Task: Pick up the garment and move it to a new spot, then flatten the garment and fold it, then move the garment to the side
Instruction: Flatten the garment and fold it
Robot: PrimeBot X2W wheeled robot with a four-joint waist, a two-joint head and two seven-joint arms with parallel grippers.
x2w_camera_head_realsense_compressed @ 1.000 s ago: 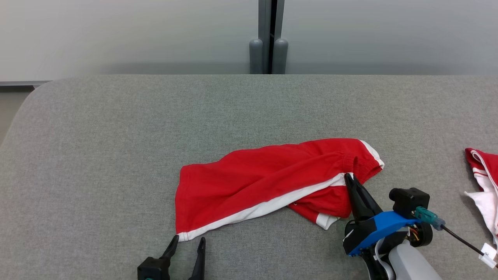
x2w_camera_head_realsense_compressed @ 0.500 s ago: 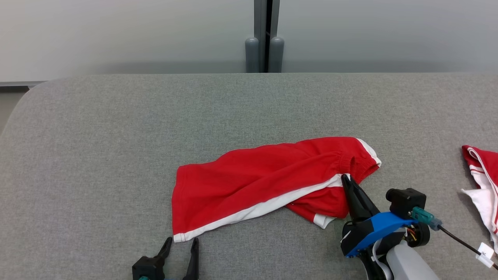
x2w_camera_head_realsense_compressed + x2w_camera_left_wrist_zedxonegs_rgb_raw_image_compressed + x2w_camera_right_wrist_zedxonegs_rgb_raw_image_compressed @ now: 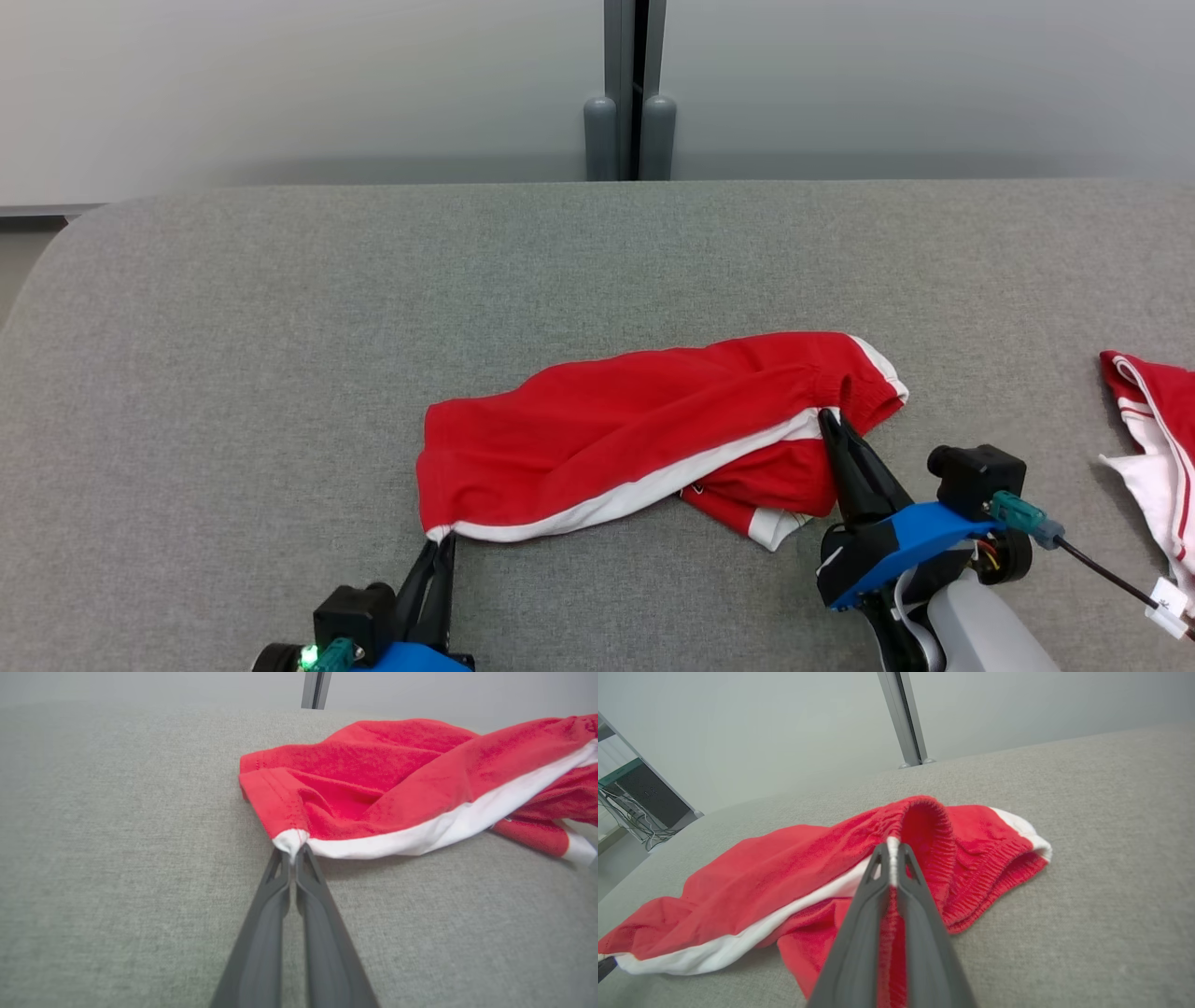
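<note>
The garment (image 3: 616,434) is a pair of red shorts with a white side stripe, lying crumpled on the grey table (image 3: 280,327). My left gripper (image 3: 442,541) is shut on the hem corner where the white stripe ends; in the left wrist view that gripper (image 3: 293,851) pinches the garment (image 3: 383,779) at this corner. My right gripper (image 3: 825,417) is shut on the elastic waistband at the stripe's other end. The right wrist view has the same gripper (image 3: 893,851) clamped on the garment (image 3: 794,877), with the waistband looped over the fingertips.
A second red and white cloth (image 3: 1153,439) lies at the table's right edge. A grey post (image 3: 627,93) stands behind the table's far edge. A shelf with cables (image 3: 630,798) stands off the table in the right wrist view.
My left gripper moved forward to the hem corner and shut on it. The right gripper kept its hold on the waistband. The head camera shifted slightly.
</note>
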